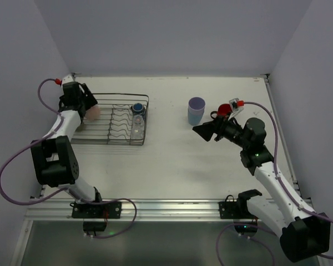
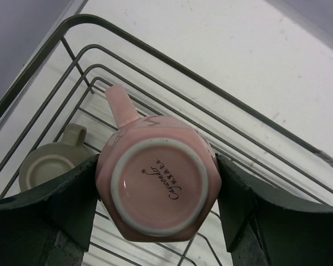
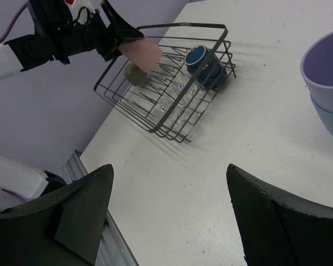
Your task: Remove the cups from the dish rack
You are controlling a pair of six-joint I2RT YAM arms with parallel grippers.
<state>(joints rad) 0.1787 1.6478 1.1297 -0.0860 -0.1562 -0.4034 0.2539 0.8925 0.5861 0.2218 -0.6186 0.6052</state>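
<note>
While my left gripper is clamped on the pink cup, one finger pressed to each side, the cup's base faces my wrist camera and its handle points toward the rack's corner. I hold it at the left end of the rack, at about the height of the top rim wire. That end sits close to the table's left edge and the side wall, so there is little room on that side. The olive mug lies base up on the wires just beside the pink cup, near one finger but apart from it. The blue cup is at the rack's opposite end, against the right rim.

My right gripper is spread wide and holds nothing. It hangs over bare table just to the near side of the tumbler, pointing toward the rack. The tumbler stands upright on the table, outside the rack and well apart from it. The red mug is just right of the tumbler, partly hidden behind my right wrist, so I cannot tell how it sits. Open surface runs from the rack's right rim across to the tumbler and forward to the near rail.
</note>
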